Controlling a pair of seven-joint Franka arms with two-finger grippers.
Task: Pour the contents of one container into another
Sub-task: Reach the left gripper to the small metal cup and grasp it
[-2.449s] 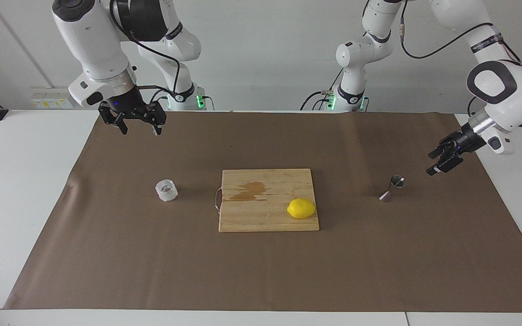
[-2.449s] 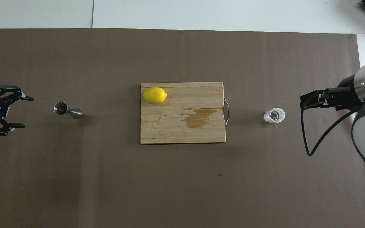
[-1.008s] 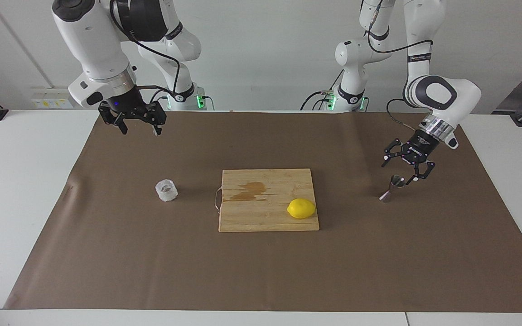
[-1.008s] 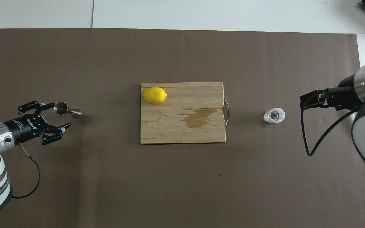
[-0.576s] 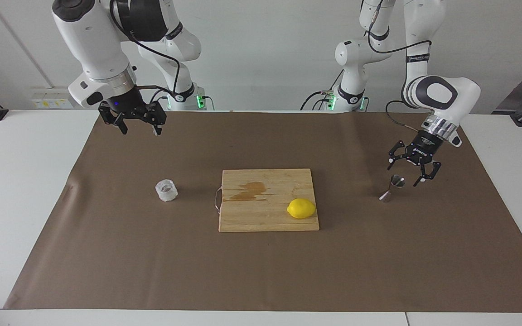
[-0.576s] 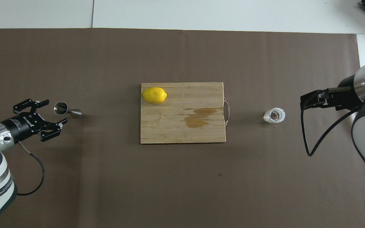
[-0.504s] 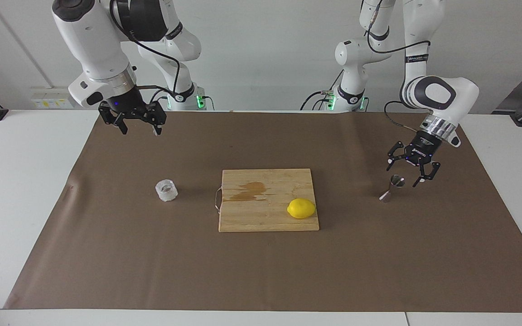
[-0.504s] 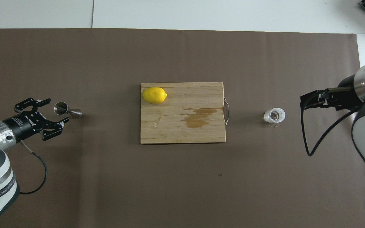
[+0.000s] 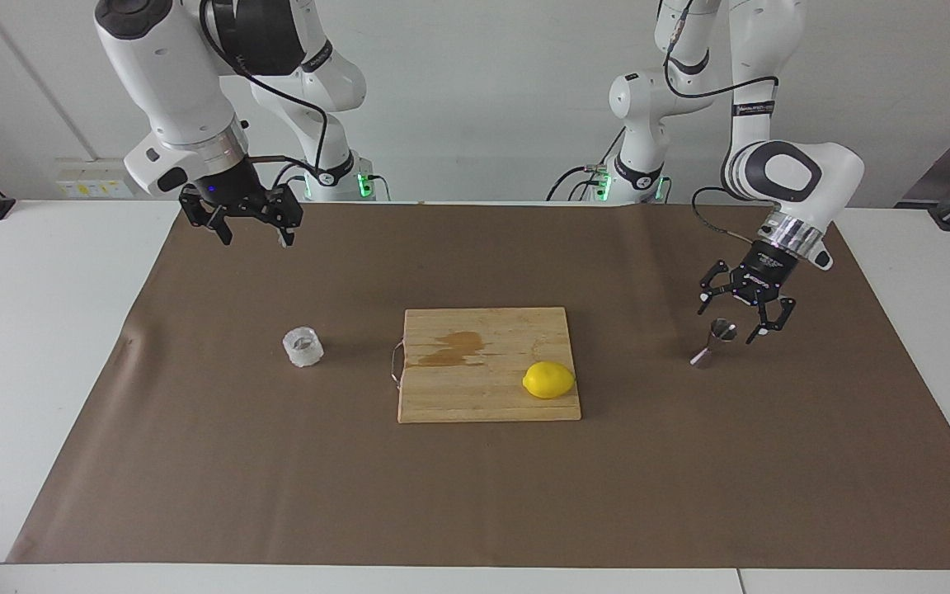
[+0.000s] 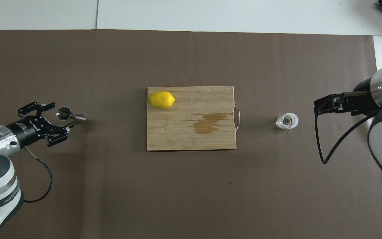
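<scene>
Glass cup point(image 9: 303, 347) sits alone on the brown mat point(image 9: 475, 495) toward your right arm's end, with bare mat all round it. Beside it, mid-table, is the cutting board point(image 9: 475, 388), which has a wet stain and a lemon point(image 9: 548, 380) on it. The steel jigger point(image 9: 712, 342) stands toward your left arm's end. Your right gripper point(image 9: 254, 234) waits up in the air over the mat toward your right arm's end, fingers apart, holding nothing. Your left gripper point(image 9: 731, 319) hangs right at the jigger's top, fingers spread either side of it, not clamped. Plenty of open mat everywhere else.
</scene>
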